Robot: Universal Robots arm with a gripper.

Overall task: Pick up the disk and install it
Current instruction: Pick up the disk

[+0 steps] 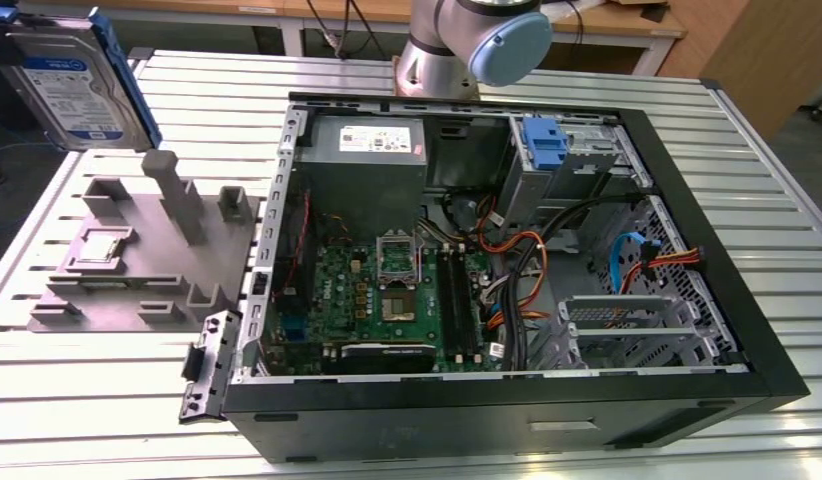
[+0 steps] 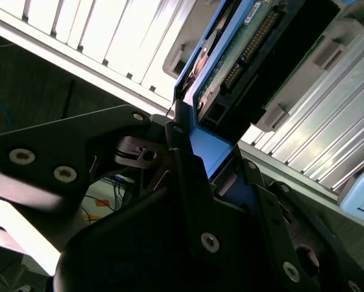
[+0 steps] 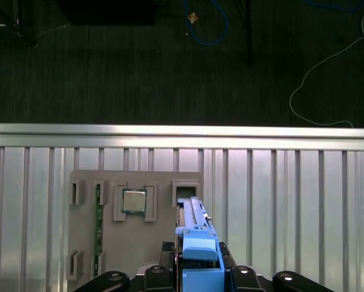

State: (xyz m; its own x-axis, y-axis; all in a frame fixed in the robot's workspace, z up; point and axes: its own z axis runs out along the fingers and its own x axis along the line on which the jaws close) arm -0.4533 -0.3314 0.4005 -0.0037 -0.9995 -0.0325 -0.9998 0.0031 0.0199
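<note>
Pincer clamps the disk by its blue plastic frame, black fingers closed on one edge. Disk hangs on edge, label showing, above the grey moulded tray on the ribbed metal bench. The open black case stands at the exterior view's right.

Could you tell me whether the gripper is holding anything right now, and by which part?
Yes: the gripper is shut on the disk, clamping the blue carrier frame at one end of it, as both wrist views show.
</note>
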